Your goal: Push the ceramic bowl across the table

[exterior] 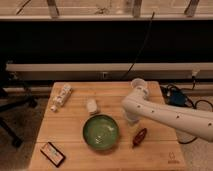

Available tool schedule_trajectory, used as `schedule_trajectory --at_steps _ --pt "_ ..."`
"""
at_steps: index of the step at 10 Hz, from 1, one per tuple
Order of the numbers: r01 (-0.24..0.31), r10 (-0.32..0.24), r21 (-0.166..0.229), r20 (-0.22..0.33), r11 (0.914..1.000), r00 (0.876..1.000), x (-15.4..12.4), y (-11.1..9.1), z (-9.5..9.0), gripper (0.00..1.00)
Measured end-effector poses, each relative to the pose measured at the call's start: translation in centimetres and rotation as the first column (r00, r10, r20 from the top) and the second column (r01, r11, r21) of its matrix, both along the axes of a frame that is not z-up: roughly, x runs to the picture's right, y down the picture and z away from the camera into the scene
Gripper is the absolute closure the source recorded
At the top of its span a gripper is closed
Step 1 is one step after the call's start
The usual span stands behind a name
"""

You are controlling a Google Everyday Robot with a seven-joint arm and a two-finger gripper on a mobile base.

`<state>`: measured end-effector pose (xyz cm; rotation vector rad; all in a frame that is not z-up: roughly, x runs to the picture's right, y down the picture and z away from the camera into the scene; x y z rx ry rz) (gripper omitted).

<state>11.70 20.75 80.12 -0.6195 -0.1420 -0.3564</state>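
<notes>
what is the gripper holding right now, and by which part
Nothing. The gripper is low beside the right rim of the green ceramic bowl, but no hold on the bowl shows.

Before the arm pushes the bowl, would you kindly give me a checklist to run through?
1. Bowl upright on table: ok.
2. Claw low at the bowl's right side: ok.
3. Claw touching bowl: no.
4. White object behind bowl, apart from it: ok.
5. Brown object right of bowl, apart from it: ok.
6. Card front-left, outside a leftward push line: cannot tell.
</notes>
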Motion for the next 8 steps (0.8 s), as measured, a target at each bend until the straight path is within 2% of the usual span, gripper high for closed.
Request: schedule_trajectory --at_steps 2,4,8 --pt "0.009 -0.009 -0.006 0.024 0.9999 1.000 -1.4 0.4 0.0 0.85" --pt "0.020 -0.020 -0.015 0.045 0.9997 0.999 -2.4 0.8 -0.1 0.98" --pt "0.040 -0.036 -0.034 0.110 0.9986 0.993 -4.6 1.5 -0.9 1.00"
